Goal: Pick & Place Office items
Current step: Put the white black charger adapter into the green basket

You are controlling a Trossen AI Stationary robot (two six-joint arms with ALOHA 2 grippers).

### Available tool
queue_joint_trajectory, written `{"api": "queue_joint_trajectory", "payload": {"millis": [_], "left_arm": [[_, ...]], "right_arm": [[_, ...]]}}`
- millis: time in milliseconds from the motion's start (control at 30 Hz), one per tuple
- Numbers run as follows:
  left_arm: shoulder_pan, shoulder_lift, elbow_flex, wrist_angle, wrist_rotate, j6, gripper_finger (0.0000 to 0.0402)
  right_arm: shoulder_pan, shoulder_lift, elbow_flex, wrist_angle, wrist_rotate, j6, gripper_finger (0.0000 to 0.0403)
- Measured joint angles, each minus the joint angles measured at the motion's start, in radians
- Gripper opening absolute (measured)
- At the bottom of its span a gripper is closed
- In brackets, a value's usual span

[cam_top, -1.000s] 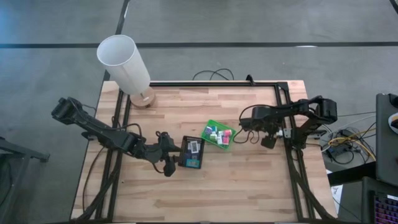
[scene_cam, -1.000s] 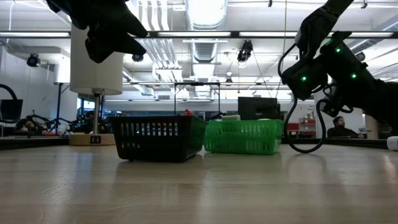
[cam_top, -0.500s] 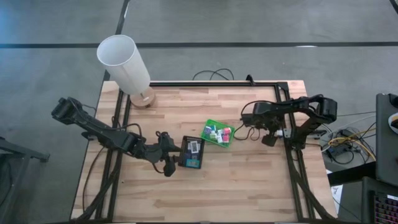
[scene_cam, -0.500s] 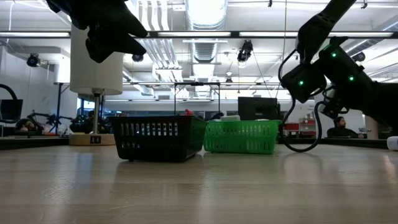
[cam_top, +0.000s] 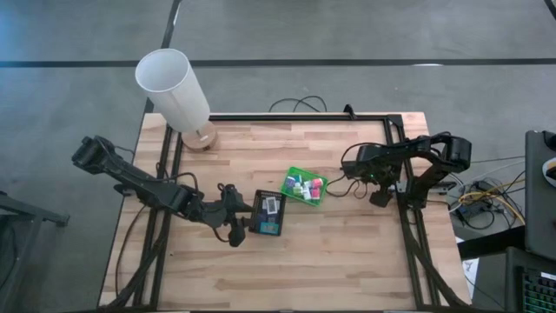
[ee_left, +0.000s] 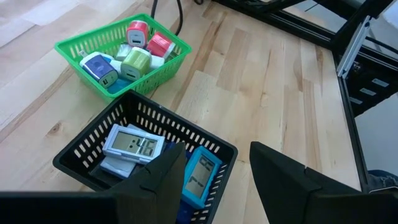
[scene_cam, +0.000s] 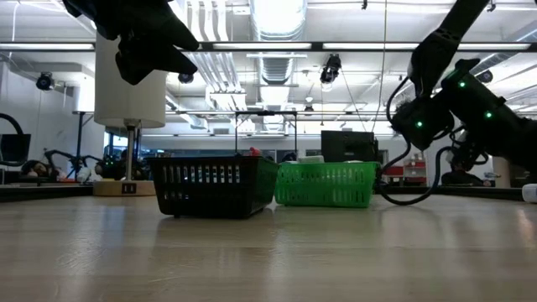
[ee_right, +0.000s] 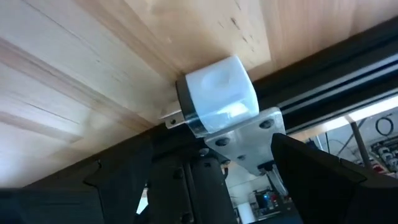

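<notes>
Low in the left wrist frame, the left tool (ee_left: 214, 180) hangs half open and empty over the black basket (ee_left: 81, 152) holding flat blue timers (ee_left: 200, 174). Beyond, upper left, colored plug blocks (ee_left: 135, 60) fill the green basket (ee_left: 168, 62). At right of the high frame, the right tool (cam_top: 380, 196) stands wide, empty, near the counter (cam_top: 347, 252) edge. Likely between picks; next needs descending onto one item.

No text reads clearly anywhere except some large digits on the small displays (ee_left: 138, 145).

Pale planked wood table (cam_top: 347, 252), green plastic mesh tray (ee_left: 163, 65), matt black basket (ee_left: 143, 118)
</notes>
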State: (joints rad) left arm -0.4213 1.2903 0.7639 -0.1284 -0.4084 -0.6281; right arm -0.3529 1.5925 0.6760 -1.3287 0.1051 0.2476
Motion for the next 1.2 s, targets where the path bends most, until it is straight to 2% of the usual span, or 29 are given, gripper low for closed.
{"api": "queue_joint_trajectory", "payload": {"millis": [267, 833, 1000, 1200], "left_arm": [[0.000, 0.000, 0.000, 0.000, 0.000, 0.000, 0.0188], [0.000, 0.000, 0.000, 0.000, 0.000, 0.000, 0.0188], [0.000, 0.000, 0.000, 0.000, 0.000, 0.000, 0.0188], [0.000, 0.000, 0.000, 0.000, 0.000, -0.001, 0.0188]], "right_arm": [[0.000, 0.000, -0.004, 0.087, -0.001, -0.020, 0.0320], [0.000, 0.000, -0.005, 0.087, 0.000, -0.020, 0.0318], [0.000, 0.001, -0.015, 0.108, 0.002, -0.017, 0.0290], [0.000, 0.001, -0.015, 0.109, 0.007, -0.015, 0.0227]]}}
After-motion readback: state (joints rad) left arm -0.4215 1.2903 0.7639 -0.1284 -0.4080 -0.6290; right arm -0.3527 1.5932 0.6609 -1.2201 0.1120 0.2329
